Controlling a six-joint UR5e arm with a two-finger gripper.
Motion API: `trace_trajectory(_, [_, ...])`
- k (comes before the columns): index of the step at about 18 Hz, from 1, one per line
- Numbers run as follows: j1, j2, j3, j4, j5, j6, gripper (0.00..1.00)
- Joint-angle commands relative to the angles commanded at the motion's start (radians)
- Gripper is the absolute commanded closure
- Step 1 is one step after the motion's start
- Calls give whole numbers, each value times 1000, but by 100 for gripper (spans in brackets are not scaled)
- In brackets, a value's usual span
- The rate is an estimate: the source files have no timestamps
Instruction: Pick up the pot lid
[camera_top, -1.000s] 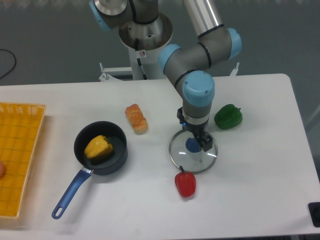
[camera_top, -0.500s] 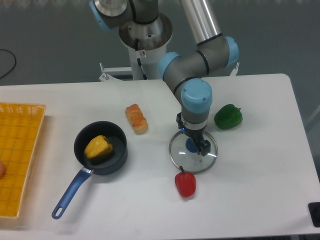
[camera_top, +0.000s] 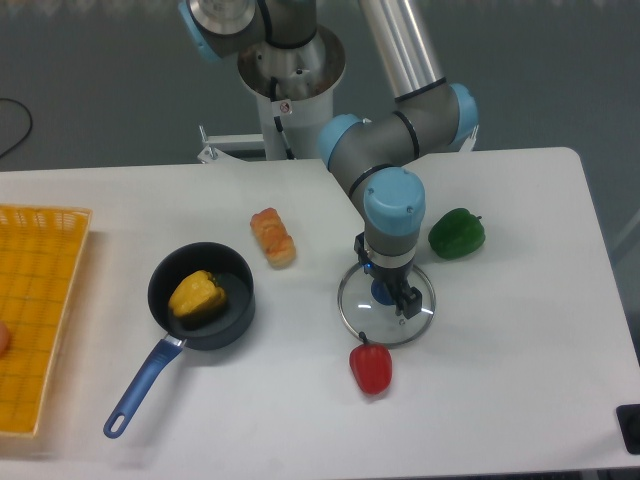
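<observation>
The clear round pot lid (camera_top: 388, 328) lies on the table right of centre, with a blue knob (camera_top: 383, 292) in its middle. My gripper (camera_top: 386, 273) points down over the lid's back half and is open. One fingertip is behind and left of the knob, the other close to its right side. The gripper covers the back part of the lid and some of the knob. Whether a finger touches the lid cannot be told.
A red object (camera_top: 371, 369) sits just in front of the lid. A green pepper-like item (camera_top: 457, 233) is behind right, an orange-brown one (camera_top: 272, 238) behind left. Further left are a black pan (camera_top: 237, 309) holding something yellow and an orange crate (camera_top: 45, 300).
My gripper has come down a little toward the knob, its fingers still apart. The lid and the objects around it have stayed where they were.
</observation>
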Motion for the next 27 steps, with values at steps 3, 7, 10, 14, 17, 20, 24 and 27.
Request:
trace_trajectory(3, [0,-2,0,-2,0,0,11])
trace_trajectory(7, [0,-8,0,0,0,-2,23])
trace_trajectory(10, [0,-8,0,0,2,-2,27])
trace_trajectory(14, [0,-6,0,0,2,-2,31])
trace_trajectory(17, [2,-3,0,0,2,-3,33])
trace_trajectory(20, [2,-2,3,-2,2,-8,34])
trace_trajectory(24, [0,3,5,-2,2,-11,36])
trace_trajectory(27, [0,15,8,-3,2,-12,36])
